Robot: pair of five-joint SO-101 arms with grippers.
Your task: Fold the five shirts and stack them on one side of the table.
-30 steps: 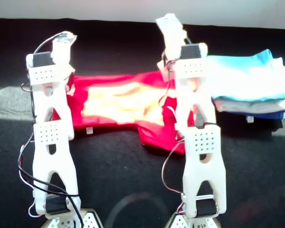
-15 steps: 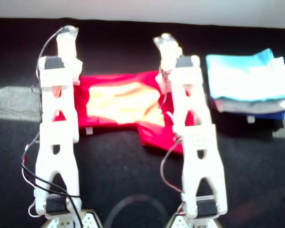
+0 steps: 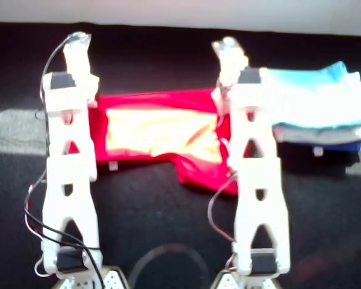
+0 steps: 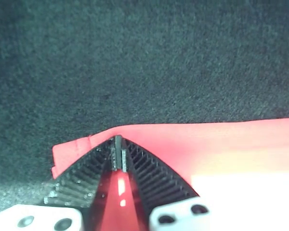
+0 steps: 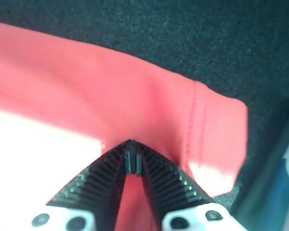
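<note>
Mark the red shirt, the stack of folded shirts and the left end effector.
red shirt (image 3: 162, 129): high view, its sunlit middle.
stack of folded shirts (image 3: 316, 99): high view, top shirt.
left end effector (image 4: 117, 147): left wrist view, where the fingertips meet.

I saw the red cotton shirt (image 3: 159, 129), with a glaring patch of sunlight on its upper face, spread flat as a wide band running from 9 to 3 o'clock. One loose red flap stuck out toward 5 o'clock. Just beside it at 3 o'clock sat the stack of folded shirts (image 3: 316, 102), light blue-and-white on top, white beneath, dark blue lowest.
</note>
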